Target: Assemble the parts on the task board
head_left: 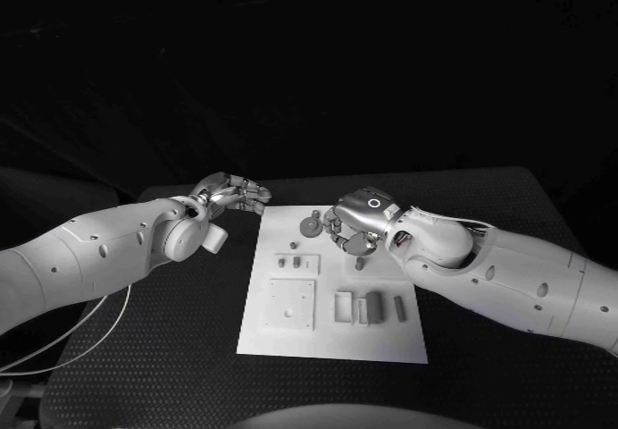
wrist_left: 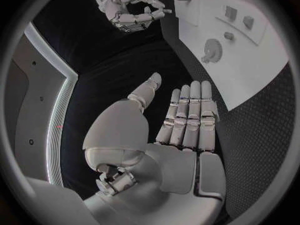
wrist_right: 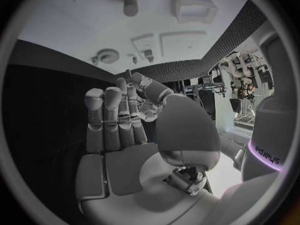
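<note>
The task board [head_left: 338, 344] lies mid-table in your head view, grey parts [head_left: 373, 307] on it. Your left hand [head_left: 235, 194] hovers just off its far left corner; the left wrist view shows those fingers [wrist_left: 190, 116] straight, released. Your right hand [head_left: 357, 221] is over the board's far end; the right wrist view shows a thin pin [wrist_right: 129, 76] pinched at its fingertips.

We see the white board [head_left: 335, 344] lying flat mid-table, long side running away from us. Grey parts sit on it: a round disc [head_left: 309, 226] at the far end, small blocks [head_left: 295, 262] mid-board, a square plate [head_left: 292, 304] and upright bars [head_left: 373, 307] nearer.
</note>
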